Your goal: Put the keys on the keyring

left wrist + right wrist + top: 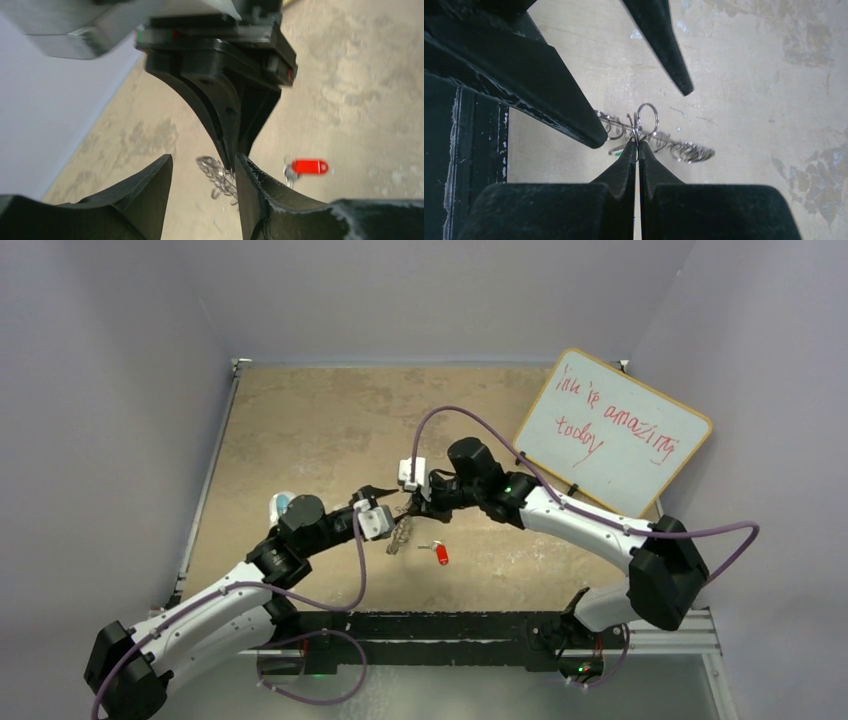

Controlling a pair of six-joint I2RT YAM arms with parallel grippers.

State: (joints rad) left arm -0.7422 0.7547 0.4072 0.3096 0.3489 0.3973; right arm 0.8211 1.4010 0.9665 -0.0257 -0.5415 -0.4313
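Two grippers of mine crowd one small spot in the middle of the bench (320,430), and that closeness is the worry. My right gripper (637,144) is pressed together on the keyring (689,150), pinching only one small loop (647,104) of its fringe, so the ring hangs edge-on below the tips; I cannot tell whether its lower edge touches the bench. My left gripper (204,157) stands spread and holds nothing, its fingers just to the left of the ring, with one tip almost against the right gripper's tips. The red key (310,166) lies flat on the bench, just right of the ring and a little nearer, apart from both grippers. What may be the green key (616,153) shows only as a speck under the fringe, too small to be sure of. I judge the threading not yet done for the red key. The pinch is thin, on round wire, so a nudge from the left fingers could twist the ring or pull it free. Closing the left gripper here might strike the right tips instead of metal. The red key is tiny and flat, so a grab could scrape the bench and skid it away.
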